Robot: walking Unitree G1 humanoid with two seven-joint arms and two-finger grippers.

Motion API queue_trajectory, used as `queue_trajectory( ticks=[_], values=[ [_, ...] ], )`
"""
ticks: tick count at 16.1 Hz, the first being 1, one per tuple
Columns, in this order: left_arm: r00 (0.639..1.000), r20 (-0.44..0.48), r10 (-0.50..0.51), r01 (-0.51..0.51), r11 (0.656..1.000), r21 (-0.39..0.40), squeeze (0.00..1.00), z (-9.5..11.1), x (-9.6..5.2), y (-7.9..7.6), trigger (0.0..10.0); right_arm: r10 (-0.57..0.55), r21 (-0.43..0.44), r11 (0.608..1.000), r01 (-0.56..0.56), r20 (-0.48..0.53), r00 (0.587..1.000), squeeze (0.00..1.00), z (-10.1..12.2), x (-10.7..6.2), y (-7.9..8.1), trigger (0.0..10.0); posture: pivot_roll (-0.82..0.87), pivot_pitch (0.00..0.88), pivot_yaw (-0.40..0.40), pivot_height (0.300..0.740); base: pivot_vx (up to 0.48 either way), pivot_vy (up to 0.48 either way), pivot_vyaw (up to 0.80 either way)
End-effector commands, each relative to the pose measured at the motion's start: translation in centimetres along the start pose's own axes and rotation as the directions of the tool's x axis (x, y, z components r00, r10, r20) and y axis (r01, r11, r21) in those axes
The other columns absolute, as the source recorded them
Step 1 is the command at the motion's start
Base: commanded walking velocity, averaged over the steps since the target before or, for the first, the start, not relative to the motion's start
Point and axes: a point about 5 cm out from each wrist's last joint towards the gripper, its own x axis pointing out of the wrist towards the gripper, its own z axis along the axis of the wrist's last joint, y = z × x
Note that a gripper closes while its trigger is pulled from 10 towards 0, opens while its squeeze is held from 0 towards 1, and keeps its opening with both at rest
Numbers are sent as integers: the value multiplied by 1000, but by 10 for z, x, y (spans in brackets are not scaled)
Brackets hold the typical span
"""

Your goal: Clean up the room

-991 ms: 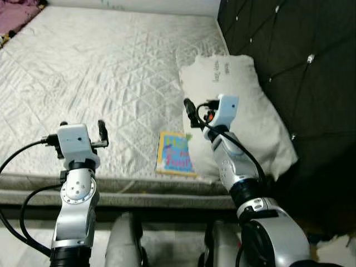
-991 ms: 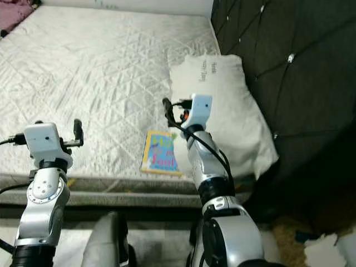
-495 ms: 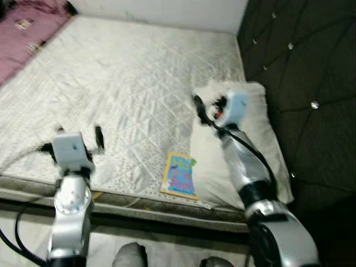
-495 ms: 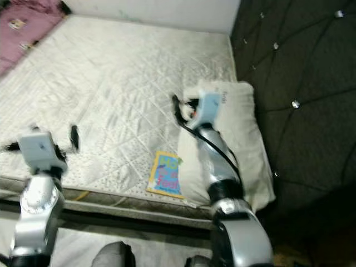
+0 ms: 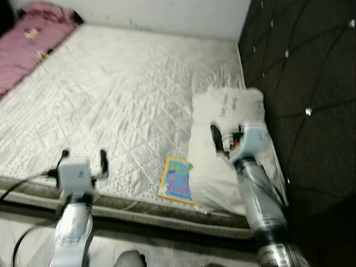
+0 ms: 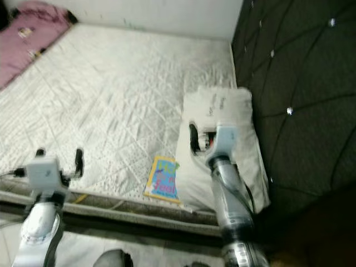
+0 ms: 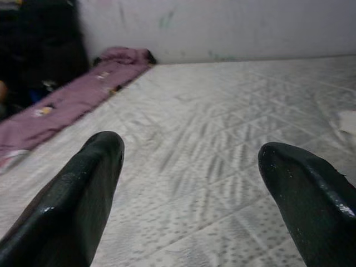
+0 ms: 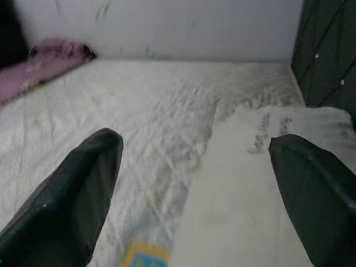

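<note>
While the view is blurred, a reach for the picture book [image 5: 177, 179] could miss or shove it off the mattress [image 5: 111, 100]; it lies flat at the near edge, just beside the pillow [image 5: 228, 150], long axis running from that edge toward the far wall; right gripper [image 8: 194, 183] over the pillow and left gripper [image 7: 189, 183] both spread, empty.

A colourful book [image 5: 177, 179] lies flat near the mattress [image 5: 111, 105] edge, touching a white pillow [image 5: 225, 144] against the headboard.
</note>
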Motion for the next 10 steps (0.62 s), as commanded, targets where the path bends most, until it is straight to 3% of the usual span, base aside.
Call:
queue_trajectory(
  ticks=[1,2,3,5,6,10],
  values=[
    [999,30,18,-18,1000,11,0,6,-2,3,10000,5,-35,999,-5,10,1000,0,7,-4,-6,10000,-53,0,-2,740,0,0,0],
    [997,24,78,-79,995,65,0,8,-10,5,10000,-37,-60,998,35,-25,999,0,4,-21,-25,10000,-61,0,-24,740,0,0,0],
    [997,18,71,-72,996,46,0,7,-11,4,10000,-37,-63,997,35,-35,999,0,4,-24,-27,10000,-46,0,-50,740,0,0,0],
    [999,51,5,-8,998,58,0,12,-6,-2,10000,-15,-65,998,12,-41,999,0,7,-22,-21,10000,-13,0,-70,740,0,0,0],
    [998,66,12,-15,998,59,0,16,-3,-2,10000,19,-67,997,-23,-55,998,0,8,-17,-10,10000,-17,0,-67,740,0,0,0],
    [996,21,92,-94,987,129,0,10,-12,-3,10000,-6,-17,1000,5,-66,998,0,11,-8,-8,10000,-28,0,-35,740,0,0,-719]
  ],
)
